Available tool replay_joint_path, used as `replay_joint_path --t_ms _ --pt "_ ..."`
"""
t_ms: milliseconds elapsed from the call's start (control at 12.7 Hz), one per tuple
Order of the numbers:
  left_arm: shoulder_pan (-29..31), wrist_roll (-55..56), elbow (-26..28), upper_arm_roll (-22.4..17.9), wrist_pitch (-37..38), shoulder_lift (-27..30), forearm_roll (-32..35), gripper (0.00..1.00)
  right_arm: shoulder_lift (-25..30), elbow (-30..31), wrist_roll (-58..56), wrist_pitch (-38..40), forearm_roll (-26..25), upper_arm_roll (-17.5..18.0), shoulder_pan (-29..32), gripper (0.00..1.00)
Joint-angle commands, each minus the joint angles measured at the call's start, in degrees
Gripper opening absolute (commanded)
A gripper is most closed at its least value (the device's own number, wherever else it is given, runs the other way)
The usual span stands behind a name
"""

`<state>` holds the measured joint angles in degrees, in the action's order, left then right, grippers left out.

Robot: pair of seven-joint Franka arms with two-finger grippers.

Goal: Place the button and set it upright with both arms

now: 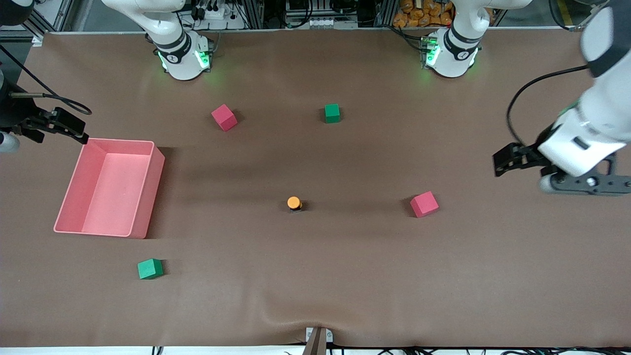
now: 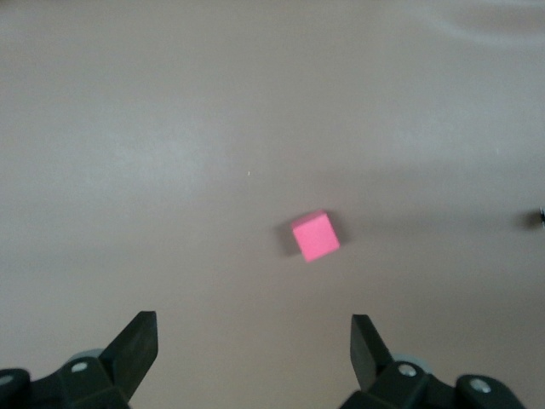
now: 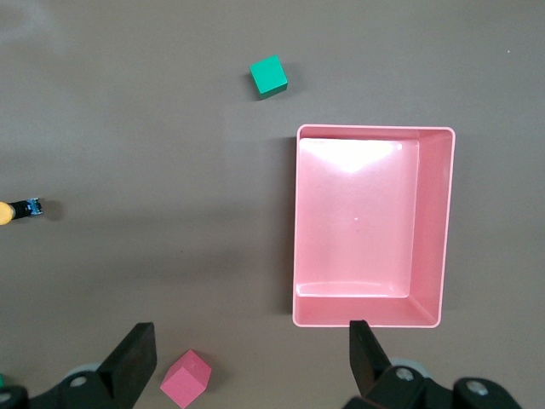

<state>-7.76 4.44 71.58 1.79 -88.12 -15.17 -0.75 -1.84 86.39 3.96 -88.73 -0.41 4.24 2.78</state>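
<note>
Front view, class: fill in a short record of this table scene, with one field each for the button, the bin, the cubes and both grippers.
button: small orange-capped push-button on the brown table, mid-table, untouched
bin: pink plastic rectangular bin, empty, toward the right arm's end
cubes: two red foam cubes, two green foam cubes, all apart
left gripper: open, holding nothing
right gripper: open, high above the table
</note>
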Motion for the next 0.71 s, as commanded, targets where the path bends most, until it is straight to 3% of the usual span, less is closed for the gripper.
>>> replay_joint_path --t_ms 0,315,631 --pt "3.44 -3.38 2.69 0.67 3.20 4.79 -2.85 1.00 -0.36 -1.05 -0.80 0.40 1.20 0.95 1.61 1.00" --pt "3.80 -4.26 5.59 0.58 6.29 9.71 -2.24 1.00 -0.36 -1.05 -0.80 0.58 1.20 0.95 1.79 1.00" --pt "3.89 -8.37 4.63 -0.12 9.11 9.81 1.08 1.00 -0.36 -1.05 -0.80 0.58 1.20 0.95 1.70 1.00"
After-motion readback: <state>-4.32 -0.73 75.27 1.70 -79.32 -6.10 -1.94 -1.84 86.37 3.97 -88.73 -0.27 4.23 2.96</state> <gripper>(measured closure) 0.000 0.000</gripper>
